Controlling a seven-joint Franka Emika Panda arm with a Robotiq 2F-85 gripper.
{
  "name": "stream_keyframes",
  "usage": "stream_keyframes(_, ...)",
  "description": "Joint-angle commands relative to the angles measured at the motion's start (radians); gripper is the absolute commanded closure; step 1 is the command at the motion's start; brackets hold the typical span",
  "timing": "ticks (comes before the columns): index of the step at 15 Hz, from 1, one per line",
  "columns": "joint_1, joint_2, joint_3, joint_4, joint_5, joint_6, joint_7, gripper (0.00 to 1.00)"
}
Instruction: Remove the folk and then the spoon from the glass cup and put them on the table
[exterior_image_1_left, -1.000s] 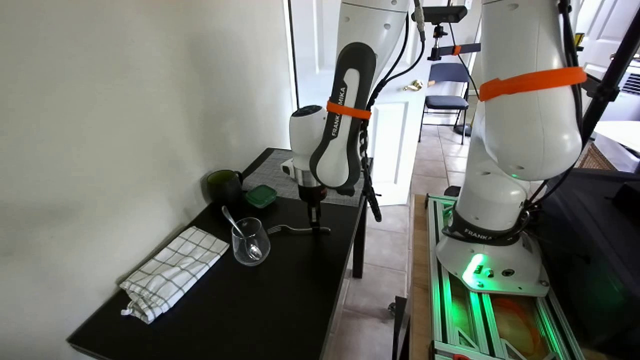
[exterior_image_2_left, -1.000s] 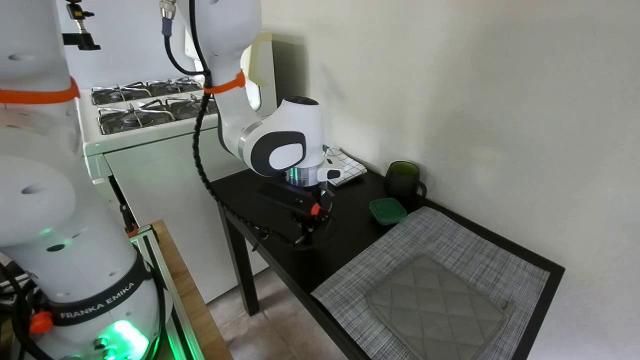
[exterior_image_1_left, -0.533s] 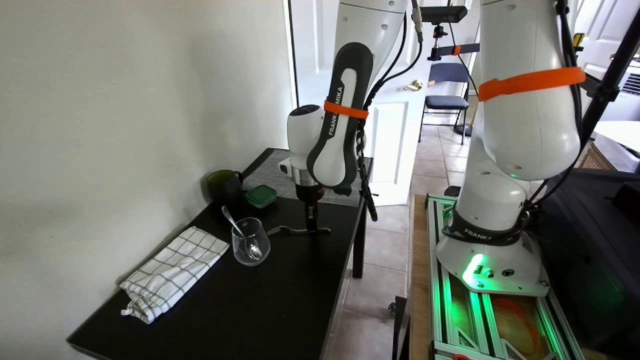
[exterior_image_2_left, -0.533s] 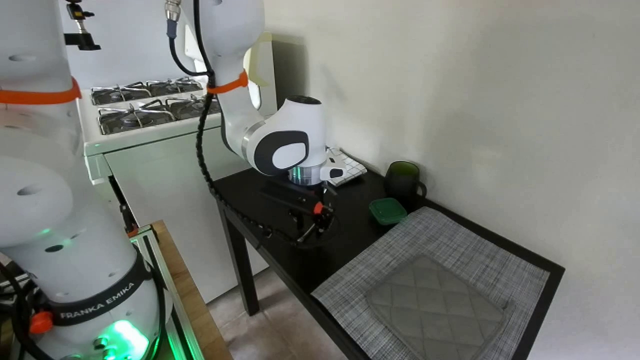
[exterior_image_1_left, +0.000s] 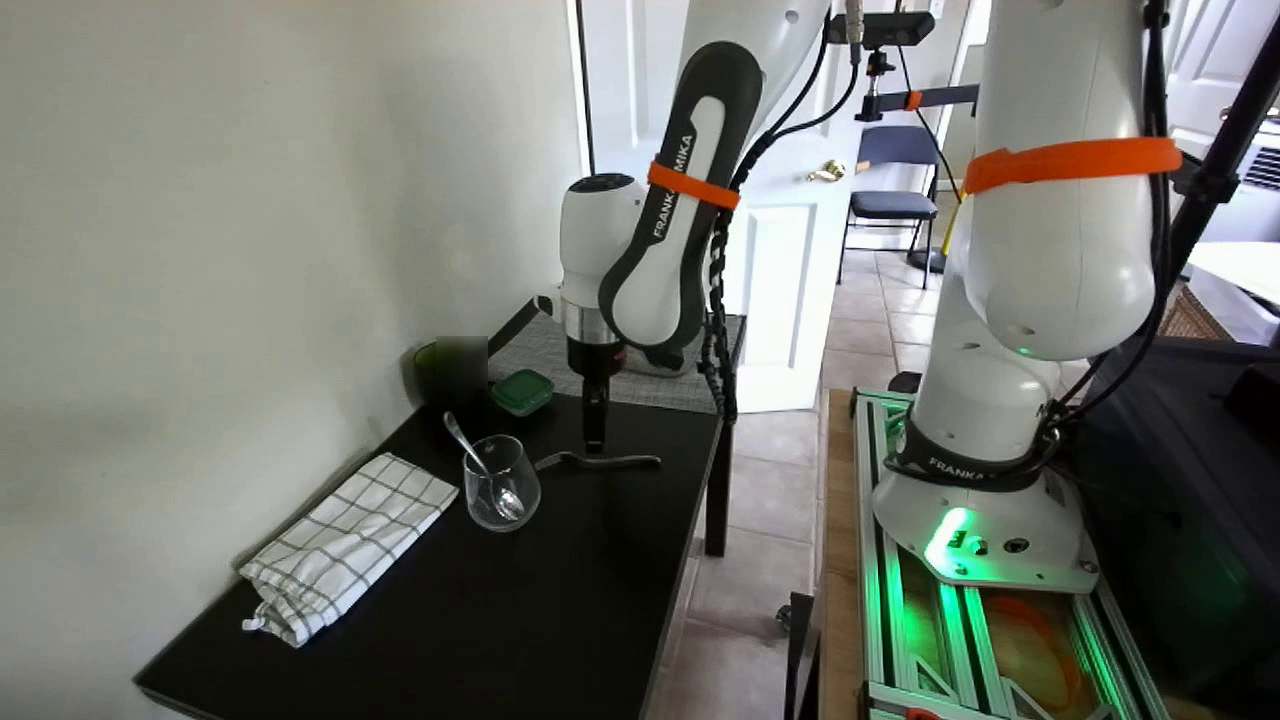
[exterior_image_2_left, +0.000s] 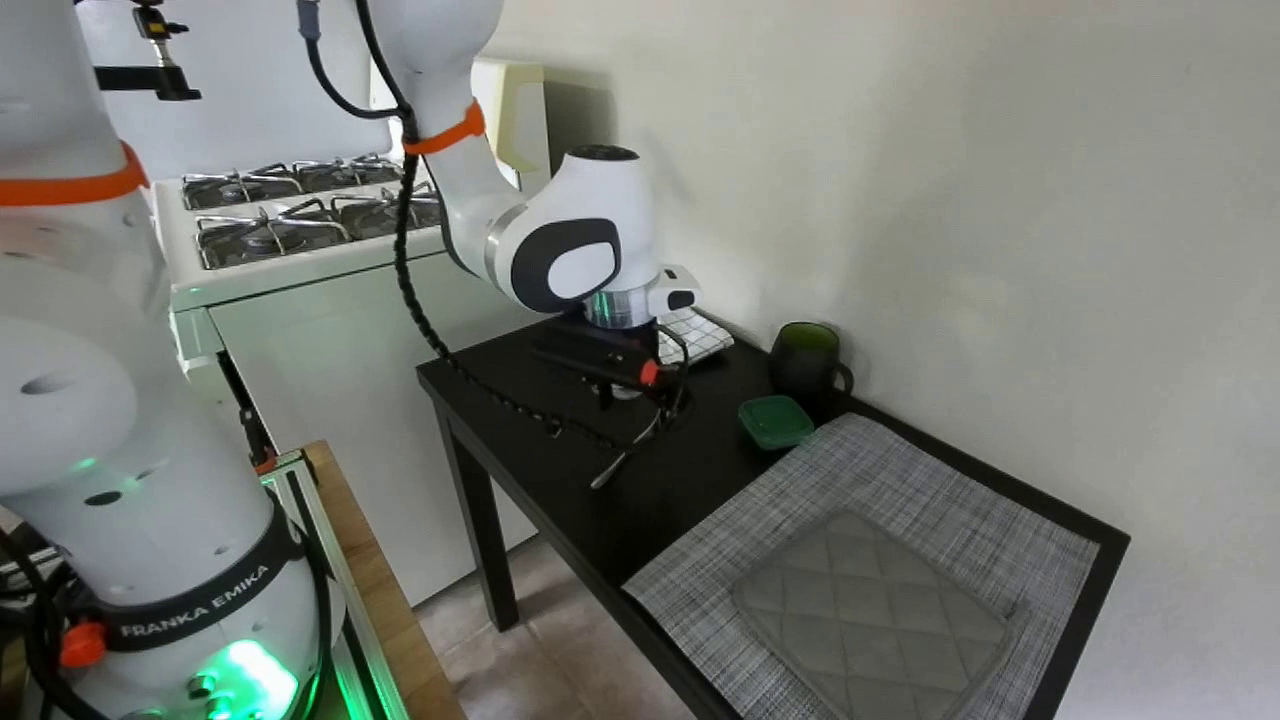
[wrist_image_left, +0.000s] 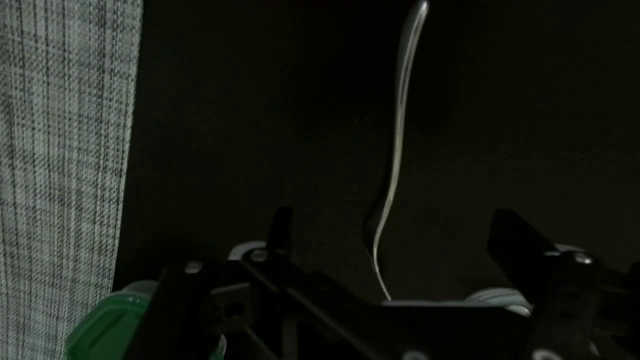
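Observation:
The fork (wrist_image_left: 398, 135) lies on the black table (exterior_image_1_left: 540, 600), its tines toward the glass cup (exterior_image_1_left: 523, 470). My gripper (wrist_image_left: 392, 220) stands open, its fingers wide apart on either side of the fork in the wrist view and touching nothing. In an exterior view the fingertips hang just above the fork (exterior_image_1_left: 615, 462). Inside the upright cup leans the spoon (exterior_image_1_left: 458, 430), its bowl at the bottom and its handle rising past the rim toward the wall. A curved bit of the cup's rim (wrist_image_left: 500, 295) peeks out behind the gripper in the wrist view.
A green lidded container (exterior_image_1_left: 522, 392) and a dark green mug (exterior_image_2_left: 805, 360) stand along the wall side. A checked towel (exterior_image_1_left: 350, 545) lies beside the cup. A grey woven mat (exterior_image_2_left: 850, 440) with a quilted pad (exterior_image_2_left: 870, 600) covers the table's end.
My gripper, at the fork a second ago, has opened and risen off it, shifting slightly toward the wall. The fork stays on the table. Cup and spoon have not moved.

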Motion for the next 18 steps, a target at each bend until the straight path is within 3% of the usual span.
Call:
stream_keyframes(1,0.004,-0.116,0.012,-0.02,0.031,-0.061,-0.019,0.0)
stream_keyframes(6,0.042,-0.237,-0.016,-0.011,0.036,-0.143,-0.021,0.0)
stream_keyframes(10,0.094,-0.292,-0.031,0.008,0.024,-0.142,-0.073,0.0)
stream_keyframes(18,0.248,-0.262,-0.078,0.085,0.11,-0.151,-0.364,0.0)
